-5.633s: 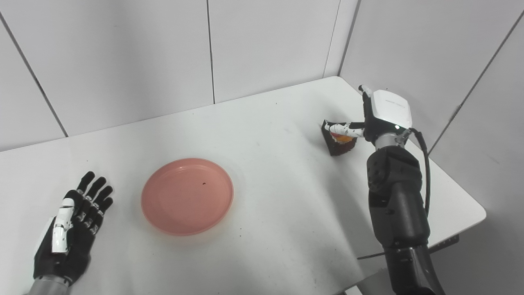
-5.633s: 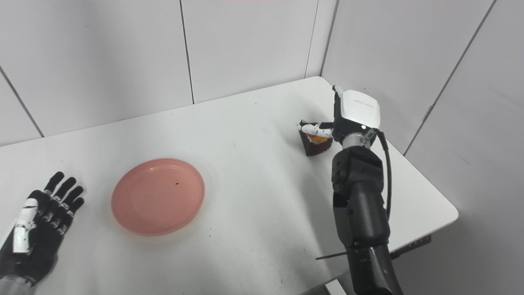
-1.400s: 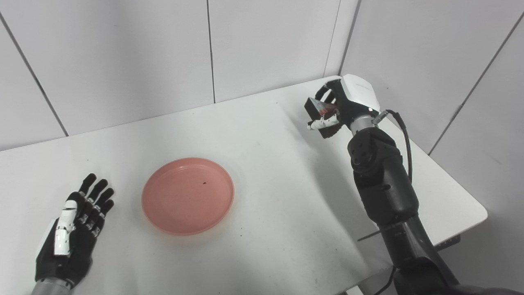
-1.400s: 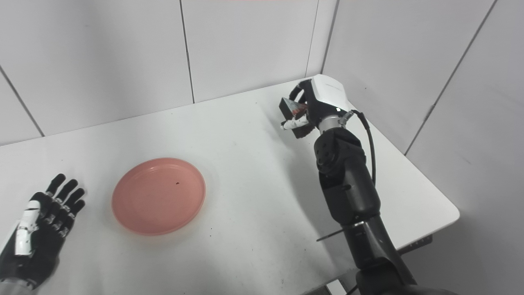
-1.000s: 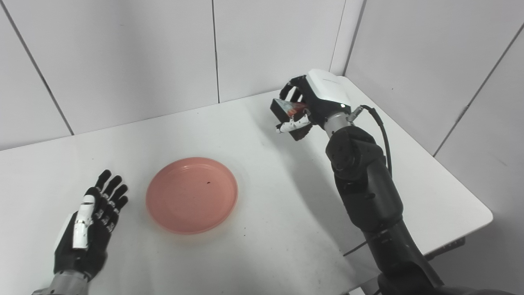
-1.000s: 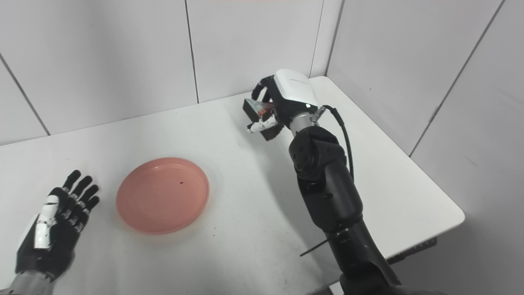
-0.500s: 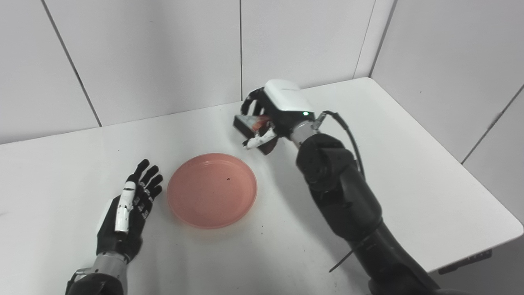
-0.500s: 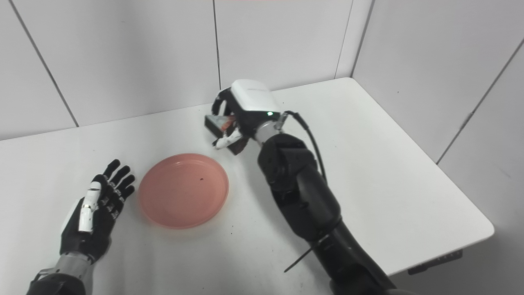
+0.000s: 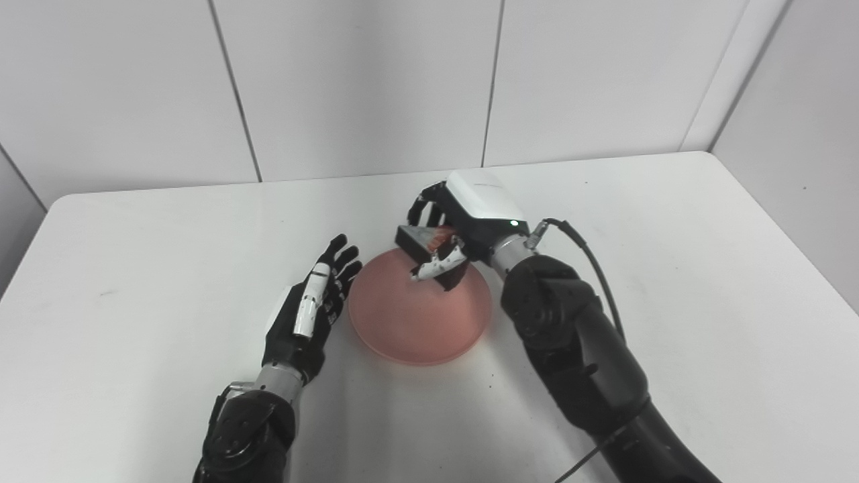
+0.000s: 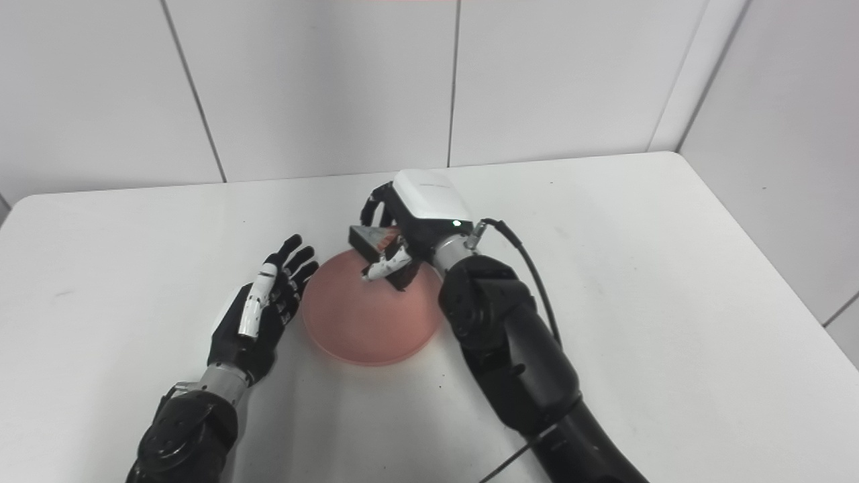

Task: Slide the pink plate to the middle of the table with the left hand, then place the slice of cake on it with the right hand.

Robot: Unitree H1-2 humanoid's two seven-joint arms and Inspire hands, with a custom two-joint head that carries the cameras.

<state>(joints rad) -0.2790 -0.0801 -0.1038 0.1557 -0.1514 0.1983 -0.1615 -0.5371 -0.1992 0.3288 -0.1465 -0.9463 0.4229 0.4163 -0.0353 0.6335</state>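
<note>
The pink plate [image 9: 402, 322] lies near the middle of the white table [image 9: 704, 282]. My right hand [image 9: 463, 225] is shut on the slice of cake [image 9: 419, 241], a dark wedge with a red top, and holds it over the plate's far right part, just above the plate. My left hand [image 9: 310, 310] is held open on its side, palm facing the plate, just left of the plate, fingers spread, its fingertips close to the rim. In the right eye view the cake [image 10: 371, 240] hangs over the plate [image 10: 362, 329] the same way.
White wall panels [image 9: 362, 80] close the table's far side and right side. A black cable [image 9: 590, 261] runs along my right forearm. Bare table surface lies to the left and right of the plate.
The camera has swung left, shifting the whole picture. My right hand has carried the cake from the table's far right corner to above the plate. My left hand is now closer to the plate.
</note>
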